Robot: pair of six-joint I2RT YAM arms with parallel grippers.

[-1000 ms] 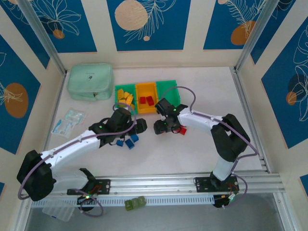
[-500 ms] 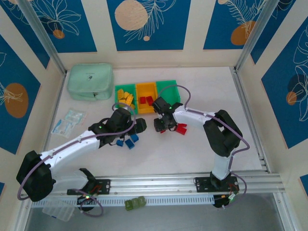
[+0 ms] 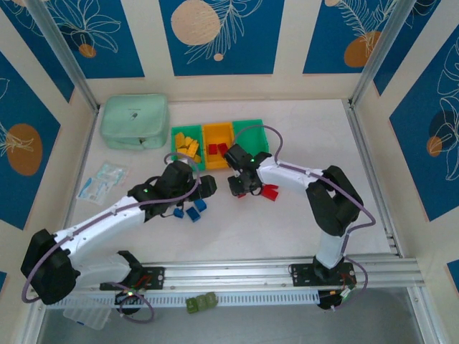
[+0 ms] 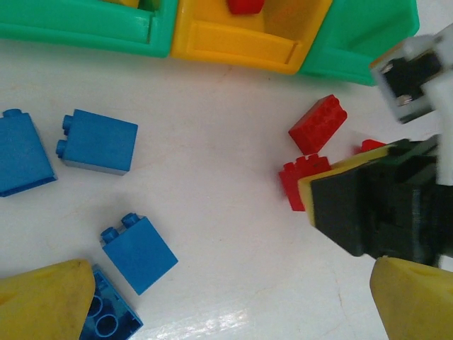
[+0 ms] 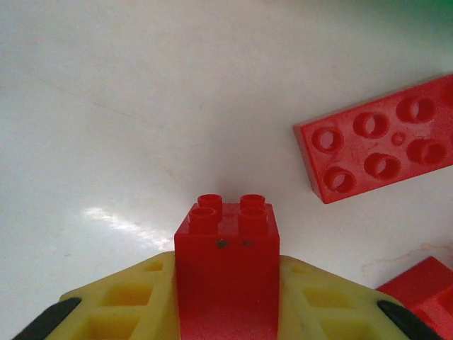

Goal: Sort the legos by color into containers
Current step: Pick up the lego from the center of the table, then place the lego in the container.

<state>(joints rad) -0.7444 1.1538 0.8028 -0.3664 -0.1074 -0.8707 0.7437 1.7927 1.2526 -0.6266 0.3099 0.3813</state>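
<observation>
A: Setting?
B: White table point(image 3: 308, 143), blue-and-cream walls point(image 3: 215, 36) around.
A: State of right gripper point(image 5: 226, 290)?
B: Clamped on one red lego point(image 5: 226, 241), studs outward; loose red legos point(image 5: 375, 145) just beside, on the table.
A: State of left gripper point(image 4: 226, 304)?
B: Spread wide, nothing held; blue legos point(image 4: 95, 142) on the table beneath, one just beside a finger.
A: Position of containers point(image 4: 241, 51)?
B: Joined row just past both grippers; yellow legos point(image 3: 188, 143) in the left green end, red pieces point(image 3: 217, 149) in the orange middle.

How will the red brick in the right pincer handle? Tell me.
The red brick looks like rigid plastic, so it probably won't flex. The right pincer clamps its smooth sides, so it might slip. The upturned brick beside it shows hollows, so it's likely light.
</observation>
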